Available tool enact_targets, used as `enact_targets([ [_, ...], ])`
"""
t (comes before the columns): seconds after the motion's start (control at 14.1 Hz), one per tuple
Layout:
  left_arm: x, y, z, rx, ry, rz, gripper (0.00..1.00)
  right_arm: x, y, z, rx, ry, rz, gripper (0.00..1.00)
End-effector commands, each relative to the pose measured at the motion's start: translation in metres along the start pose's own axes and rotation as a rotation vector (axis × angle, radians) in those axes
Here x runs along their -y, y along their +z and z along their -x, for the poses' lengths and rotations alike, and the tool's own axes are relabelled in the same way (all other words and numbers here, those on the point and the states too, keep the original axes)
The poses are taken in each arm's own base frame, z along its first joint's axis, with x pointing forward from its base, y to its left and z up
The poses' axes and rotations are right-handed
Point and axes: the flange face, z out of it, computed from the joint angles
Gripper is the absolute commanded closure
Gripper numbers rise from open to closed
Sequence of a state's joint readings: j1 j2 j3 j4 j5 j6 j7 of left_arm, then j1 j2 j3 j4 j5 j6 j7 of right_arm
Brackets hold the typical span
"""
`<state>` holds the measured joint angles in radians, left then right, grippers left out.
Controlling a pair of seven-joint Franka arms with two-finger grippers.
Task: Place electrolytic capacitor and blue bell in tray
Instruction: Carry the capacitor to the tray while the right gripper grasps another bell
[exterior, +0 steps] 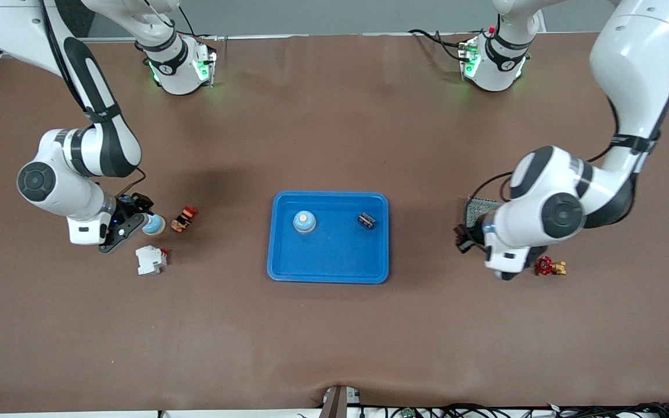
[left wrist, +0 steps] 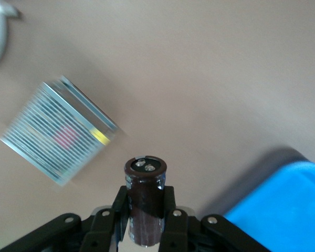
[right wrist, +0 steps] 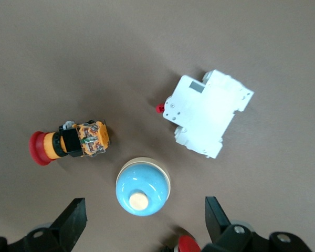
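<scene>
Electrolytic capacitor [left wrist: 145, 202]: clamped in left end effector [left wrist: 145, 212], long axis along fingers, over worktop [exterior: 334, 337] off tray [exterior: 327, 274], left arm's end. You carry trayward. Blue bell [right wrist: 143, 187]: on worktop off tray's right-arm end, under released right end effector [right wrist: 144, 223].

Lower band of the frame: bare surface [exterior: 334, 348], open passage from one end to the other. Upper middle is likewise bare.

Centre: tray [exterior: 328, 270]. Its floor nearest the front camera is free; bell in tray [exterior: 305, 221] and capacitor in tray [exterior: 366, 220] stand along its upper half, with a gap between them.

Right arm's end: tight cluster. The loose bell [right wrist: 143, 186] sits between the spread fingers of the right pincer [exterior: 134, 217], push-button [right wrist: 68, 140] and breaker [right wrist: 209, 113] close by.

Left arm's end: heat sink [left wrist: 58, 131] and valve [exterior: 549, 266] flank the left pincer [left wrist: 145, 210].
</scene>
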<state>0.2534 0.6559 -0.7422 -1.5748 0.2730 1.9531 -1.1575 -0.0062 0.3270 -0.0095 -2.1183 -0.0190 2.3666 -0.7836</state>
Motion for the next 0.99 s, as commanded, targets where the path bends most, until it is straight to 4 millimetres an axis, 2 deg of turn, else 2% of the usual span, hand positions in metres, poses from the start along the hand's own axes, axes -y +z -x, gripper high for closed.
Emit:
enact_targets([
  [0.0,-0.043,0.004,0.021,0.015,-0.006,0.061,1.00,0.008,0.020,0.005,0.001,-0.024,0.011,0.00],
  [0.21,-0.075,0.021,0.044,0.014,-0.028,0.142,1.00,0.011,0.028,0.008,0.004,-0.032,0.015,0.00],
  [0.43,-0.101,0.051,0.070,0.015,-0.068,0.197,1.00,0.009,0.037,0.012,0.015,-0.034,0.013,0.00],
  [0.64,-0.127,0.083,0.095,-0.054,-0.094,0.199,1.00,0.008,0.049,0.017,0.014,-0.031,0.012,0.00],
  [0.78,-0.140,0.100,0.104,-0.068,-0.118,0.190,1.00,0.009,0.056,0.018,0.007,-0.030,0.018,0.00],
  [0.92,-0.144,0.116,0.104,-0.069,-0.127,0.206,1.00,0.009,0.057,0.017,0.007,-0.032,0.018,0.00],
])
